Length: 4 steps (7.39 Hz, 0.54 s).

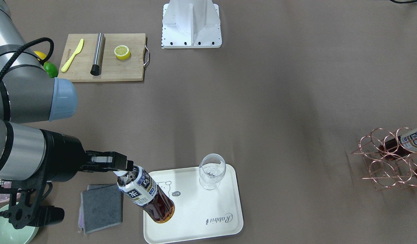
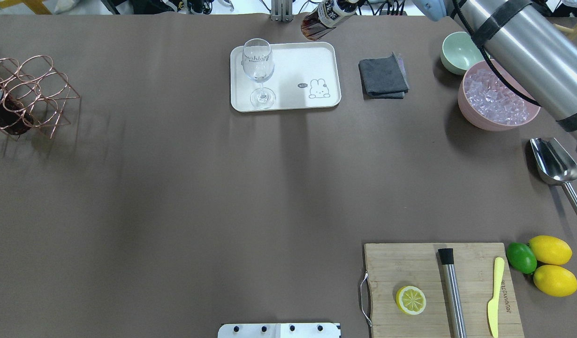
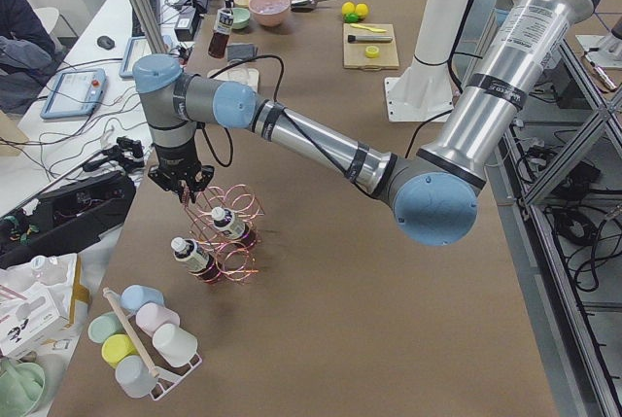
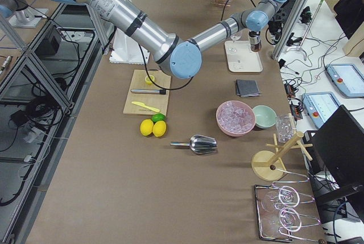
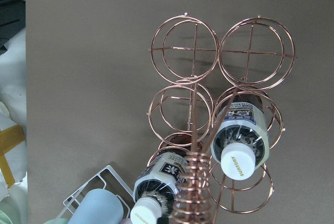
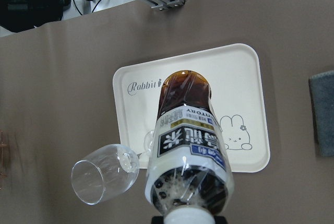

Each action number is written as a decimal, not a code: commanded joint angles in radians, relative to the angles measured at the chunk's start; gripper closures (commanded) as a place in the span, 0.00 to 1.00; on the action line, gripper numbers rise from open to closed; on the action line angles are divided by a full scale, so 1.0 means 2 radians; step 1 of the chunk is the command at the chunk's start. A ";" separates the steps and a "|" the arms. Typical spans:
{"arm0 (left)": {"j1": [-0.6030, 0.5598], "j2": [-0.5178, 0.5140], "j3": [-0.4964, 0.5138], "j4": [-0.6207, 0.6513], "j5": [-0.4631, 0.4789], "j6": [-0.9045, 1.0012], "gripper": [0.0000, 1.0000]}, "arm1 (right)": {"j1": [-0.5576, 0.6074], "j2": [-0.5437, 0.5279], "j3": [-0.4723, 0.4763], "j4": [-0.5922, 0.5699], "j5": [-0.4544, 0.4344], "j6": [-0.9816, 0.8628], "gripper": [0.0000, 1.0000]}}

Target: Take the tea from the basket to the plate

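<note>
My right gripper [image 1: 123,168] is shut on the white cap of a tea bottle [image 1: 147,195] and holds it tilted in the air over the left part of the cream plate [image 1: 201,217]. The right wrist view looks down the bottle [image 6: 185,151] onto the plate [image 6: 245,72]. The copper basket [image 5: 219,104] still holds two tea bottles [image 5: 240,140] and stands at the table's far left [image 2: 30,89]. My left gripper [image 3: 183,191] is closed on the basket's handle.
A wine glass [image 1: 212,171] stands on the plate's corner. A grey cloth [image 1: 101,206], a pale green bowl [image 2: 459,51] and a pink bowl of ice [image 2: 497,96] lie beside the plate. A metal scoop [image 2: 553,164], a cutting board [image 2: 441,286] and citrus fruit [image 2: 546,258] are nearer the robot.
</note>
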State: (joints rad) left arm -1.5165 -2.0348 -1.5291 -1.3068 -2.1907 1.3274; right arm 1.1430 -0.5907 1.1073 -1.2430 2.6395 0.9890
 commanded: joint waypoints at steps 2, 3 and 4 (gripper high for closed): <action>-0.001 -0.003 0.011 -0.005 -0.002 0.002 1.00 | -0.004 -0.001 -0.001 0.027 -0.043 -0.004 1.00; -0.001 -0.003 0.011 -0.005 -0.002 0.002 1.00 | -0.005 -0.001 -0.001 0.034 -0.054 -0.003 1.00; 0.000 -0.002 0.011 -0.005 -0.002 0.002 1.00 | -0.006 -0.001 -0.001 0.045 -0.074 -0.003 1.00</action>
State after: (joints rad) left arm -1.5185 -2.0413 -1.5082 -1.3176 -2.1954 1.3312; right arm 1.1344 -0.5918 1.1064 -1.1853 2.5479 0.9827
